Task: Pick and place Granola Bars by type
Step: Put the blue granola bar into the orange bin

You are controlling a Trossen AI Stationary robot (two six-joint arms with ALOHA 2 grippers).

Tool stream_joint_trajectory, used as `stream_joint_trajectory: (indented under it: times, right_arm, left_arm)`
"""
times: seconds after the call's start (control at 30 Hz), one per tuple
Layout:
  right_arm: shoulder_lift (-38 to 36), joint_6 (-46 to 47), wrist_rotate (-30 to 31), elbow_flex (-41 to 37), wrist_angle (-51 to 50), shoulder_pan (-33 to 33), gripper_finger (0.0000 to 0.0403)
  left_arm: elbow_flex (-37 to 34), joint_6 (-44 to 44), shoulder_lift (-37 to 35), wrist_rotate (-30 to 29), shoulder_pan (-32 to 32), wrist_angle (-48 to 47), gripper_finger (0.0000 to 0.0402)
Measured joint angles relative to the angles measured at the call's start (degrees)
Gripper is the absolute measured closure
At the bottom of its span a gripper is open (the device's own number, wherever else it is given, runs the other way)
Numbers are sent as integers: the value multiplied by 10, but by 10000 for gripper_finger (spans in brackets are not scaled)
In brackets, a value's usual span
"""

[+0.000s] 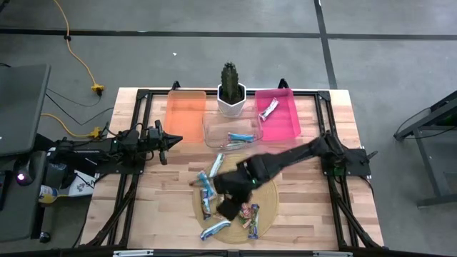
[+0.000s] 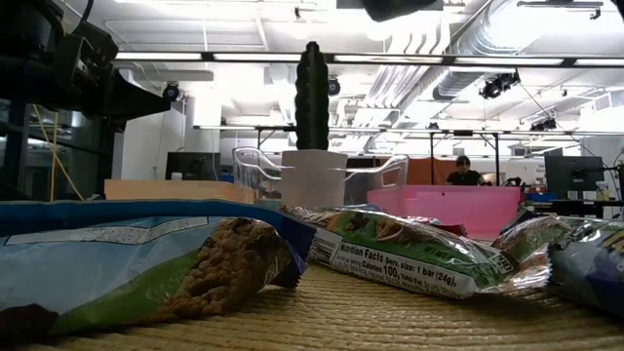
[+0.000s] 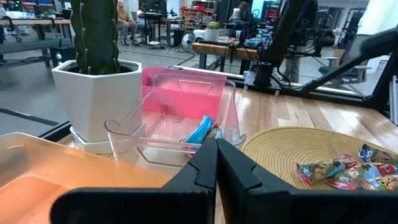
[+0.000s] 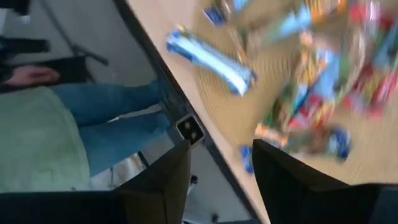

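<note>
Several granola bars (image 1: 214, 230) in blue-and-white, orange and red wrappers lie flat on a round woven mat (image 1: 270, 187) near the table's near edge. In the low view they fill the foreground (image 2: 409, 255). My right gripper (image 1: 227, 208) hovers over the mat's middle, open, its fingers (image 4: 168, 177) above the blurred bars (image 4: 211, 59) with nothing between them. One blue bar (image 1: 240, 137) lies in the clear bin (image 1: 214, 132) and one silver bar (image 1: 269, 108) in the pink bin (image 1: 289, 118). My left gripper (image 1: 173, 139) waits shut beside the orange bin (image 1: 186, 111).
A cactus in a white pot (image 1: 230, 91) stands between the orange and pink bins at the far edge. A person in jeans (image 4: 118, 121) stands close to the table's near edge. Bare wood lies to the right of the mat (image 1: 307, 207).
</note>
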Motion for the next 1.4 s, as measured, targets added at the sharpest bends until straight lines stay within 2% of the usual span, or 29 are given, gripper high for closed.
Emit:
stream_joint_trajectory:
  times: [0.13, 0.3, 0.47, 0.53, 0.73, 1.13, 1.4]
  right_arm:
    - [0, 114, 66, 0, -36, 53, 240]
    - [0, 264, 194, 0, -82, 112, 228]
    - [0, 358, 284, -8, -84, 148, 213]
    - [0, 385, 300, -21, -78, 159, 206]
    - [1, 441, 264, -96, -23, 182, 185]
    - [0, 470, 230, -259, 235, 185, 178]
    - [0, 475, 191, -290, 252, 184, 178]
  left_arm:
    - [0, 0, 0, 0, 0, 0, 400]
    - [0, 0, 0, 0, 0, 0, 400]
    - [0, 0, 0, 0, 0, 0, 400]
    - [0, 0, 0, 0, 0, 0, 400]
    - [0, 0, 0, 0, 0, 0, 400]
    - [0, 0, 0, 0, 0, 0, 400]
    - [0, 0, 0, 0, 0, 0, 400]
